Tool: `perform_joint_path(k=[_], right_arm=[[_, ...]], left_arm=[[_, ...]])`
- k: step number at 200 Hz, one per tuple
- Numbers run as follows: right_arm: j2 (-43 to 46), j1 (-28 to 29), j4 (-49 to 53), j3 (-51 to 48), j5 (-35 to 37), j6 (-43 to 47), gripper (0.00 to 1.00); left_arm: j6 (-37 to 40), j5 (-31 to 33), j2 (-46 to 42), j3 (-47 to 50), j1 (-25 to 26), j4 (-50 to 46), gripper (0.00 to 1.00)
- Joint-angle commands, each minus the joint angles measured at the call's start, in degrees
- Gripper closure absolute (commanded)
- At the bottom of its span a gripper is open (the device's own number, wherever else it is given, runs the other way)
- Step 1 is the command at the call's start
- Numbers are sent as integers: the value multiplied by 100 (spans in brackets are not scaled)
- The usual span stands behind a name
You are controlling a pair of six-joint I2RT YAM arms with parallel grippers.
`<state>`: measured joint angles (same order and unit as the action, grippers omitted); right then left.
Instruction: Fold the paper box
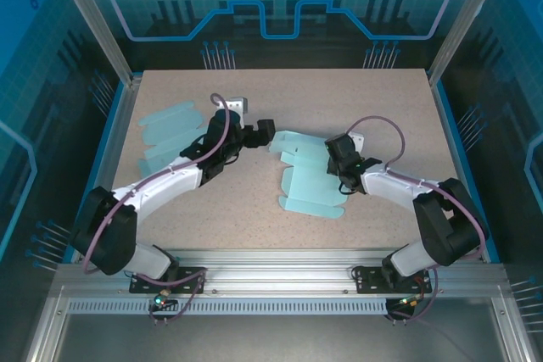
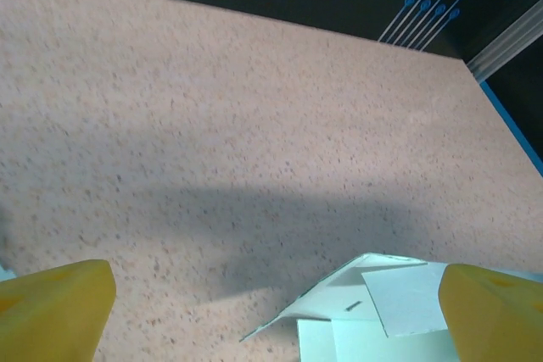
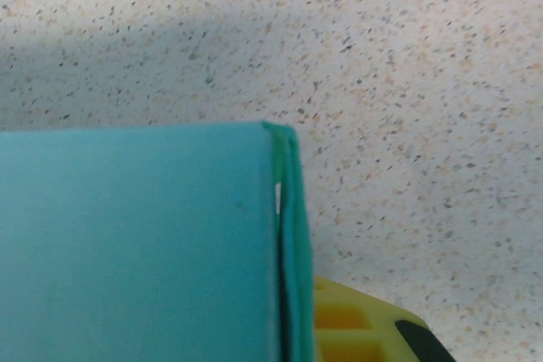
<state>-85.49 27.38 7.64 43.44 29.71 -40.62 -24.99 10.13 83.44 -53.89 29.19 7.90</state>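
Note:
The paper box is a pale teal, partly folded blank lying mid-table. My left gripper hovers at the box's far left corner, open. In the left wrist view its yellow fingers stand wide apart, with nothing between them. A raised flap of the box pokes in near the right finger. My right gripper sits at the box's right edge, shut on an upright teal wall of the paper box. One yellow finger shows beside the doubled edge; the other is hidden behind the panel.
A pile of flat teal box blanks lies at the far left of the speckled table. Metal frame posts and blue side walls ring the table. Bare tabletop lies beyond the box and along the near edge.

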Motion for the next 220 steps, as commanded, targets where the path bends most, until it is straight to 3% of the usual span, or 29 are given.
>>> perform_joint_path(k=[1, 55, 220], right_arm=[[146, 80, -211, -18, -138, -128, 100], [224, 83, -245, 15, -263, -139, 100], [266, 301, -478, 23, -626, -231, 100]], left_arm=[[-489, -447, 194, -157, -23, -231, 1], [-424, -999, 520, -131, -7, 123, 1], [-409, -724, 1590, -615, 463, 761, 1]])
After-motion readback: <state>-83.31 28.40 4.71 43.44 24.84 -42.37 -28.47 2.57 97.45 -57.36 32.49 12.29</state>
